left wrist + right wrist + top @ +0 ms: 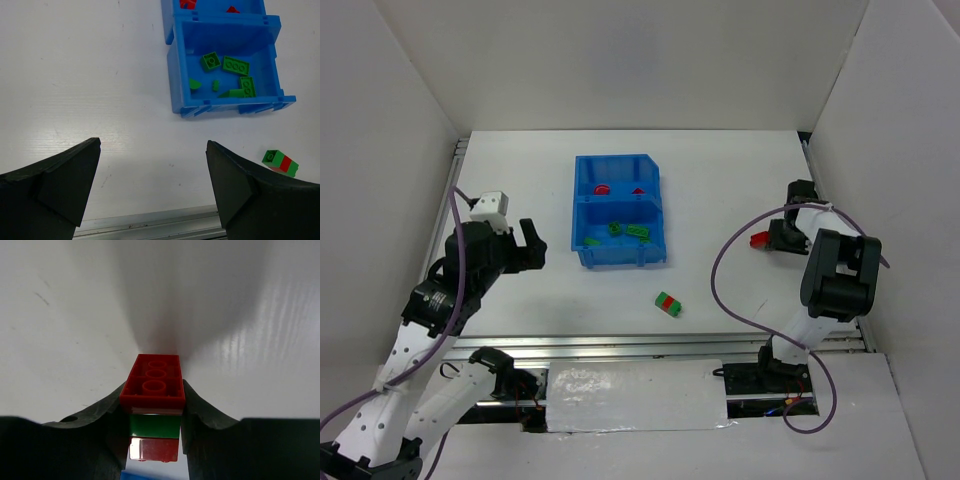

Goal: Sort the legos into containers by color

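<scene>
Our right gripper (154, 412) clamps a red-green stack (152, 382) at the blue bin's (620, 256) three o'clock, likely for pulling apart; our left gripper (152, 146) gapes empty at nine, and a second stack (668, 303) lies at five o'clock

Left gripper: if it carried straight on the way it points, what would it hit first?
Most likely the bare white table ahead of the open left gripper. The blue bin lies farther on, off to the right; depth is hard to judge.
</scene>
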